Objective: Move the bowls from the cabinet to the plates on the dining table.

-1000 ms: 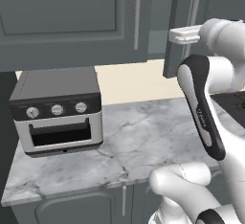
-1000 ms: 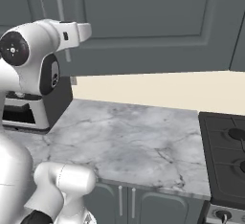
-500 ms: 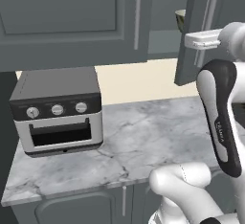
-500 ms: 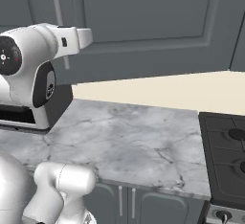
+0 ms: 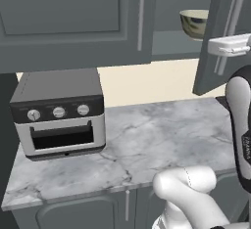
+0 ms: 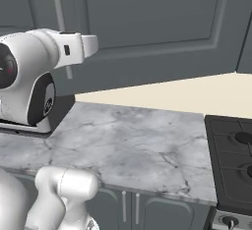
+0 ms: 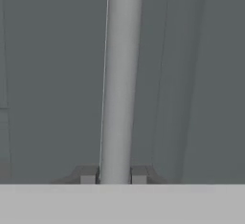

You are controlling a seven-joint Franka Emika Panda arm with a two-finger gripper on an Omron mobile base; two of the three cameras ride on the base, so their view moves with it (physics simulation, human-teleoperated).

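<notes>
In the hand view the gripper (image 7: 114, 175) is seen pinched on the long silver bar handle (image 7: 120, 79) of the cabinet door (image 7: 52, 74), one grey finger tip (image 7: 88, 175) pressed to each side of the bar; only the very ends of the tips are shown, the rest being cut off by the bottom of the picture. In the left base view the same door (image 5: 220, 37) is seen swung partly outward at the right, and the hand is set against its handle (image 5: 229, 32), though the fingers themselves are hidden behind the white wrist. Through the gap beside the door the cream-beige bowl (image 5: 195, 22) is seen on the cabinet shelf (image 5: 171, 44); its right part is covered by the door edge, so that less than the whole rim can be made out. Whether anything else stands further along the shelf cannot be told. Below, a toaster oven (image 5: 58, 113) is set on the marble counter (image 5: 147, 145), well apart from the bowl. In the right base view the stove (image 6: 231, 170) is cut off by the right edge.
</notes>
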